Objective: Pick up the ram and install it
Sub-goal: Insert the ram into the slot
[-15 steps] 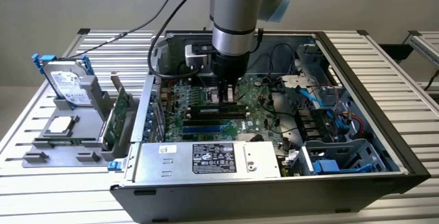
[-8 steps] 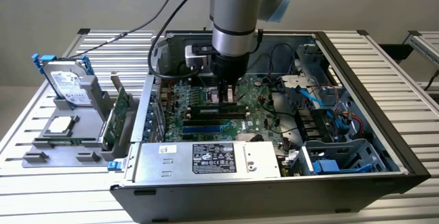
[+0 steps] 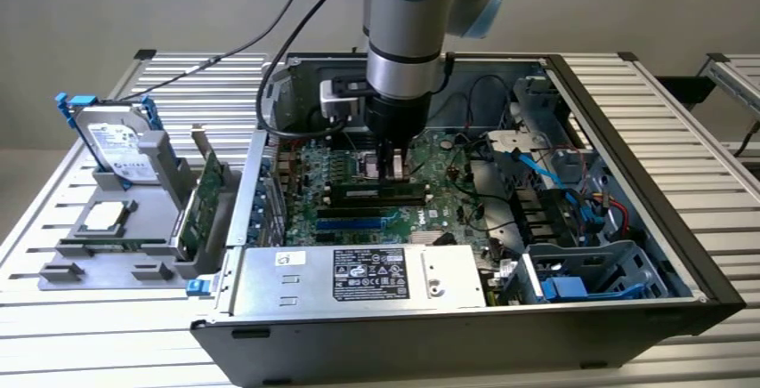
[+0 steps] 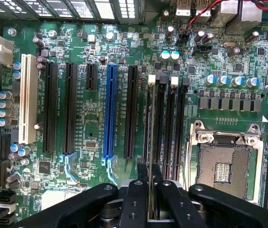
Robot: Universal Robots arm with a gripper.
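Note:
My gripper (image 4: 150,167) is shut on the ram (image 4: 150,137), which I see edge-on as a thin line running out from between the two black fingers (image 4: 134,190). The ram lies along the outermost of the black memory slots (image 4: 164,123), in line with a white latch (image 4: 152,80). Whether it is seated in the slot or just above it I cannot tell. In the exterior view the gripper (image 3: 396,173) reaches straight down into the open computer case (image 3: 642,139), with the green ram (image 3: 356,191) lying level under it on the motherboard.
An open CPU socket (image 4: 224,161) sits beside the memory slots, and a blue expansion slot (image 4: 109,109) on the other side. Outside the case, at the exterior view's left, a grey rack holds a hard drive (image 3: 119,143), an expansion card (image 3: 208,197) and a CPU chip (image 3: 105,216). The power supply (image 3: 356,272) is near.

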